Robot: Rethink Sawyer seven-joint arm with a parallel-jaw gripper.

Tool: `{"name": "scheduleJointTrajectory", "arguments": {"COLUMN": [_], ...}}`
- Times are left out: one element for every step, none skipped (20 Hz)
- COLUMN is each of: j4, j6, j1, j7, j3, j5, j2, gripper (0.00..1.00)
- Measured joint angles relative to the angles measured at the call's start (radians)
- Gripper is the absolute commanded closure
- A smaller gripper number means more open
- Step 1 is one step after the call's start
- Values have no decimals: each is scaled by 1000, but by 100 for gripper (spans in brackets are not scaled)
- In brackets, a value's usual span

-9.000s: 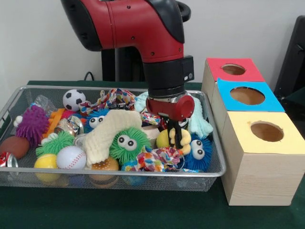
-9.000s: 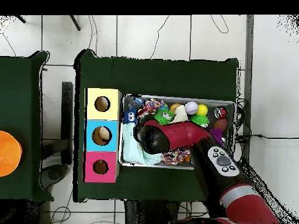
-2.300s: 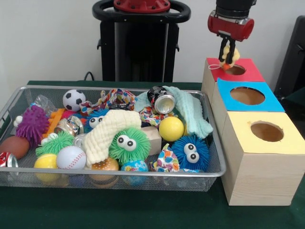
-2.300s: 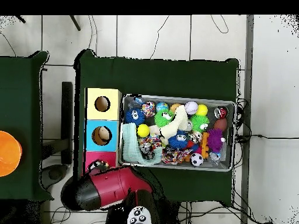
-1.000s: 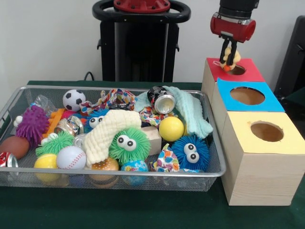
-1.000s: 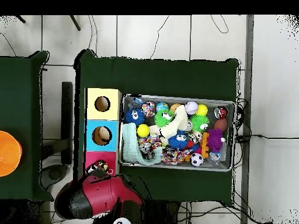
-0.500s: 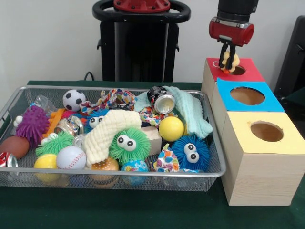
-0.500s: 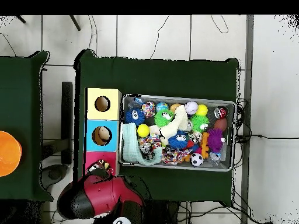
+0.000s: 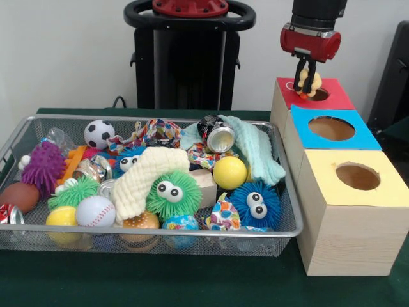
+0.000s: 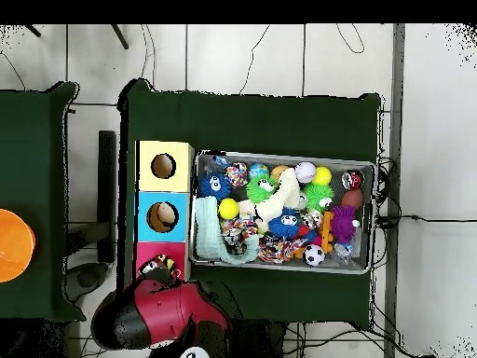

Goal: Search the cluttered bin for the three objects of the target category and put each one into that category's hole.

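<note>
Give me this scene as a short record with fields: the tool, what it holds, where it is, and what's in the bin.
tool: tool, shut on a small yellow toy
position: over the red box, at its hole
other boxes: blue box, yellow box
bin: wire bin, crowded with balls, fuzzy toys, cloths, cans

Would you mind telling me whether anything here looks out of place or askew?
Nothing looks spilled or damaged. The wire bin is a jumble, with a crushed can lying on its side. The gripper holds a yellow toy above the red box.
</note>
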Motion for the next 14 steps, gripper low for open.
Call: {"name": "scheduleJointTrajectory", "arguments": {"j4": [0, 0, 0, 0, 0, 0, 0, 0, 0, 0, -1, -1, -1, -1], "j6": [0, 0, 0, 0, -1, -1, -1, -2, -3, -5, -9, -12, -14, -16], "j1": [0, 0, 0, 0, 0, 0, 1, 2, 2, 3, 4, 6, 6, 7], "j7": [0, 0, 0, 0, 0, 0, 0, 0, 0, 0, 0, 0, 0, 0], "j3": [0, 0, -1, -1, -2, -2, -3, -4, -4, -5, -5, -6, -6, -6], "j5": [0, 0, 1, 2, 3, 4, 7, 10, 12, 14, 19, 24, 26, 28], "j2": [0, 0, 0, 0, 0, 0, 1, 3, 4, 5, 9, 12, 13, 14], "gripper": [100, 100, 100, 100, 100, 100, 100, 100, 100, 100, 100, 100, 100, 100]}}
